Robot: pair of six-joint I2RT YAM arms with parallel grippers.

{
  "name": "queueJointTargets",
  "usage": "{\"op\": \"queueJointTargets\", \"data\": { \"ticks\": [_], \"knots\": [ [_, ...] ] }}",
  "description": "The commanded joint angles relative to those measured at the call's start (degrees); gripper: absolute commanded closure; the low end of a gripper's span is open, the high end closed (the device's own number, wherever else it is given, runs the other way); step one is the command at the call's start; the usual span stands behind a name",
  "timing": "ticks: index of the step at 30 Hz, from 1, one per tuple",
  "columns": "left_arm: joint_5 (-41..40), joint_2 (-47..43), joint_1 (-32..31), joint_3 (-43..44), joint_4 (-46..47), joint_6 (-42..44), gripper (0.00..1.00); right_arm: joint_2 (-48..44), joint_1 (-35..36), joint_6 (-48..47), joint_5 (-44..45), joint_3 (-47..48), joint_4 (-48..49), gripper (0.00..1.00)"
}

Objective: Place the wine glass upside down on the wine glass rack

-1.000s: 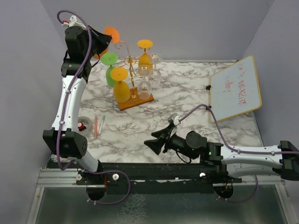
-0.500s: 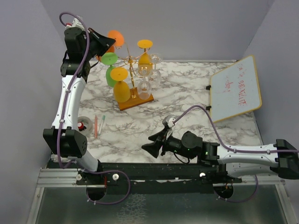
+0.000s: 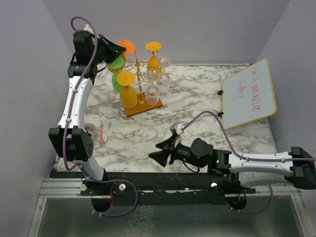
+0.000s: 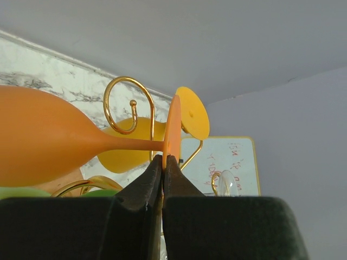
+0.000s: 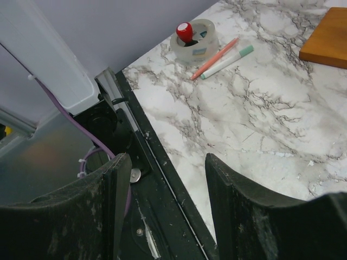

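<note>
1. The left pincer [image 4: 164, 158] is clamped tight on the thin foot rim of the orange wine glass [image 4: 49, 143]. The glass is upside down in the air, just beside a curled arm of the gold wire rack with its orange-brown wooden base [image 3: 142, 109]. It is not yet hung.
2. That edge grip looks weak: the bowl's weight could twist the glass or pull it free.
3. The yellow hanging glass [image 3: 129, 96] and green hanging glass [image 3: 117, 81] crowd the slot, so a swinging bowl could knock them.
4. If the stem misses the scroll, the foot will not seat.
5. The right pincer [image 3: 160, 157] gapes wide and empty over the marble surface [image 3: 197, 108], well apart.
</note>
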Motion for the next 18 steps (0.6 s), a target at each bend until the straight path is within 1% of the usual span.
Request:
{"op": "queueJointTargets", "data": {
  "ticks": [1, 13, 18],
  "knots": [
    [4.72, 0.79, 0.49, 2.17, 1.16, -1.66, 1.00, 0.98, 0.31, -0.58, -0.59, 2.07, 0.03, 0.39],
    [8.65, 2.89, 0.71, 2.06, 5.25, -6.94, 1.00, 1.43, 0.31, -0.40, 0.53, 2.25, -0.71, 0.39],
    [8.75, 4.35, 0.69, 3.28, 5.64, -7.37, 1.00, 1.44, 0.31, -0.44, 0.82, 2.09, -0.50, 0.39]
  ]
}}
